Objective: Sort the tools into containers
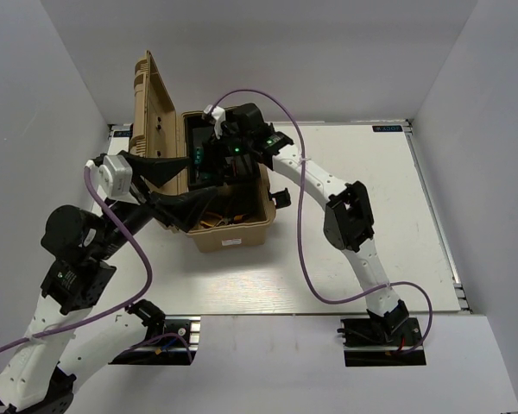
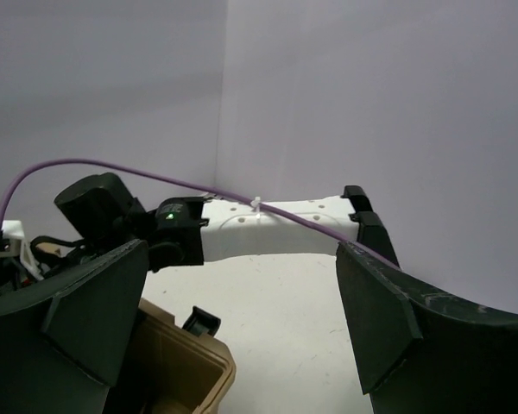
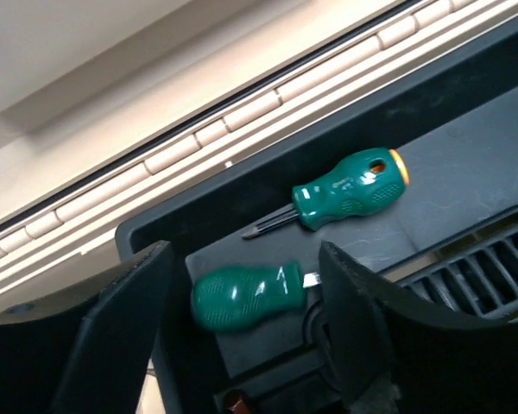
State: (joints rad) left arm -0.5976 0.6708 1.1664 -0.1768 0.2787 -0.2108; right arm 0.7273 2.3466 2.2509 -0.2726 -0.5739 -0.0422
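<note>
Two screwdrivers: both green-handled, both lying flat in the black tray [image 3: 466,190] of the toolbox [image 1: 233,235]; your right wrist view shows them best.
Near screwdriver [image 3: 246,297]: lies between your right claw's fingers, blade tip toward one finger; neither finger clamps it.
Far screwdriver [image 3: 350,194]: just beyond, orange end cap, apart from the near one, on the lid [image 1: 155,103] side of the tray.
Right gripper [image 3: 243,259]: low over the tray, fingers apart, holding nothing.
Left gripper [image 2: 242,293]: fingers spread wide, nothing between them; hangs high over the toolbox.
Toolbox: sits on the table [image 1: 363,172], lid standing open.
Orange handles [image 1: 220,222]: down in the box's lower well; you can't tell the tool type from this view.
</note>
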